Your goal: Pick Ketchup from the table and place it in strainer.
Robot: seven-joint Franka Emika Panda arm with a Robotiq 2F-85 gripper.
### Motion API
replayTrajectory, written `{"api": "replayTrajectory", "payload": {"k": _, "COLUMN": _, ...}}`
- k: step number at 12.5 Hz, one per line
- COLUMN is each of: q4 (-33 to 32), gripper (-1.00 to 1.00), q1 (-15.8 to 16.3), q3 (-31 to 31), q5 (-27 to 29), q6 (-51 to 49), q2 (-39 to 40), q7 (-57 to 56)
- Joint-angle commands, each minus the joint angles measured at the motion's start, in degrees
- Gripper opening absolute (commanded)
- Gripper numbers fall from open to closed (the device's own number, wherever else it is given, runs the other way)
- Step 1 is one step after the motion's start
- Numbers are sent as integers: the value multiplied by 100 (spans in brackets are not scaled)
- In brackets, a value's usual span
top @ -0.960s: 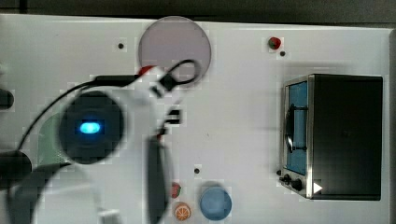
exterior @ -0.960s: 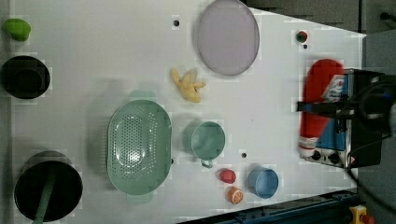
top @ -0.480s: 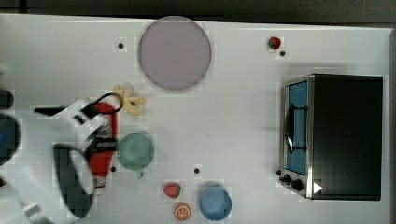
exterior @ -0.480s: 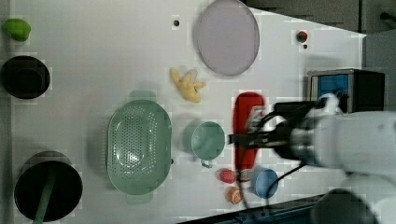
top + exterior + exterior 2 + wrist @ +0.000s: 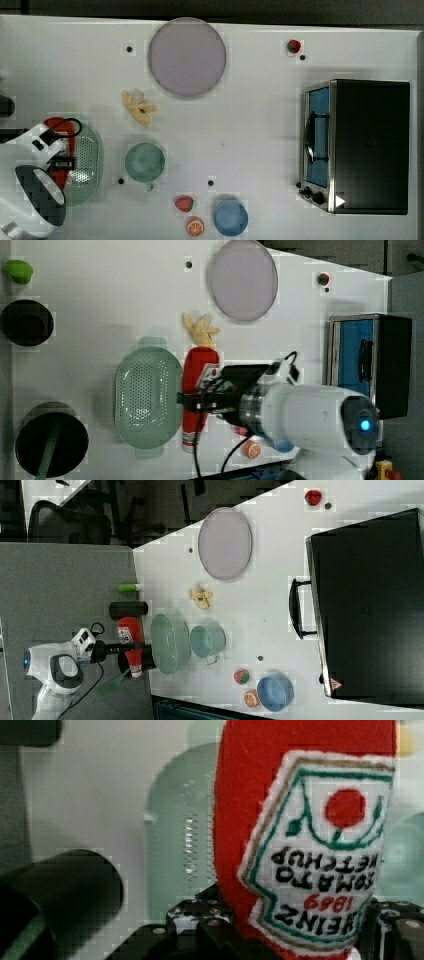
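Note:
The Ketchup [image 5: 199,371], a red soft bottle with a white label, hangs lengthwise in the air, with my gripper [image 5: 201,403] shut around its middle. In the left view it lies along the right rim of the pale green strainer [image 5: 147,399]. The top view has the Ketchup [image 5: 61,145] overlapping the left rim of the strainer [image 5: 89,165], with my gripper [image 5: 62,163] on it. The right view places the Ketchup [image 5: 131,642] just left of the strainer [image 5: 169,642]. Close up, the wrist view shows the label of the Ketchup [image 5: 310,845] with the strainer [image 5: 185,835] behind it.
A teal bowl [image 5: 145,161] stands just right of the strainer in the top view, with a banana toy [image 5: 138,107] and a purple plate [image 5: 186,57] beyond. A strawberry [image 5: 184,203], orange slice [image 5: 195,226] and blue bowl [image 5: 231,218] sit nearby. A toaster oven [image 5: 362,145] fills the top view's right.
My arm has carried the Ketchup from near the purple plate, past the teal bowl, over to the strainer. The grip on the bottle has held throughout.

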Motion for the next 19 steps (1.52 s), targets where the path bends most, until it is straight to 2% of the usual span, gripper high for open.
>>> {"api": "replayTrajectory", "payload": {"k": 1, "q4": 77, "gripper": 23, "q1": 48, "q3": -24, "q5": -329, "q6": 481, "q2": 502, "q7": 1046}}
{"api": "replayTrajectory", "payload": {"k": 4, "q4": 64, "gripper": 27, "q1": 160, "q3": -51, "q5": -584, "q6": 1111, "q2": 1130, "q7": 1397}}
{"api": "replayTrajectory", "payload": {"k": 7, "q4": 59, "gripper": 90, "q1": 206, "q3": -59, "q5": -784, "q6": 1304, "q2": 1449, "q7": 1443}}
{"api": "replayTrajectory", "payload": {"k": 8, "q4": 60, "gripper": 100, "q1": 205, "q3": -64, "q5": -820, "q6": 1291, "q2": 1410, "q7": 1444}}
{"api": "replayTrajectory", "payload": {"k": 10, "q4": 56, "gripper": 100, "q1": 181, "q3": -73, "q5": -817, "q6": 1213, "q2": 1233, "q7": 1453}}
{"api": "replayTrajectory", "payload": {"k": 12, "q4": 55, "gripper": 100, "q1": -1, "q3": -103, "q5": -763, "q6": 953, "q2": 877, "q7": 1474}}
{"api": "replayTrajectory", "payload": {"k": 16, "q4": 72, "gripper": 100, "q1": -646, "q3": -211, "q5": -763, "q6": -19, "q2": -157, "q7": 1474}}
{"api": "replayTrajectory", "payload": {"k": 19, "q4": 127, "gripper": 100, "q1": -1094, "q3": -672, "q5": -757, "q6": -809, "q2": -1055, "q7": 1468}}
